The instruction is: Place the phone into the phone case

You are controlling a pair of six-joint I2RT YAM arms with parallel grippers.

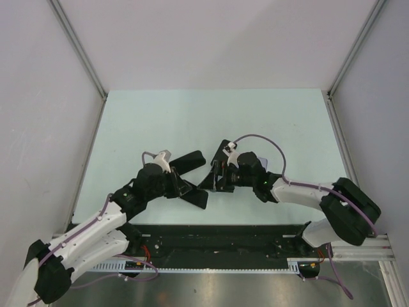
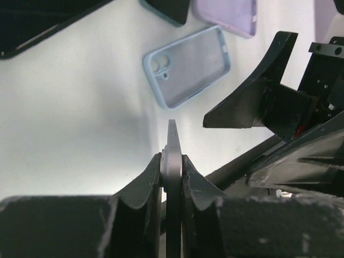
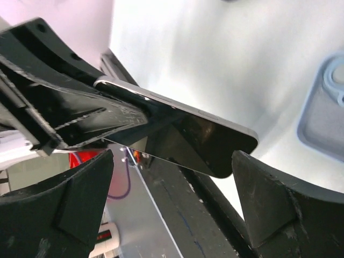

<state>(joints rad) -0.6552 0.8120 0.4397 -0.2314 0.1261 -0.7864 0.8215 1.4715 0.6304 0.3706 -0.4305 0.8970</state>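
My left gripper is pinching the phone by its flat faces, so in the left wrist view I see it edge-on, its thin edge pointing to 12 o'clock. The blue case lies open side up on the table just beyond, at about 1 o'clock, with its long axis running from 8 to 2. My right gripper is spread wide off to one side of the phone, facing its flat screen, not touching it. I judge the phone must turn flat to match the case
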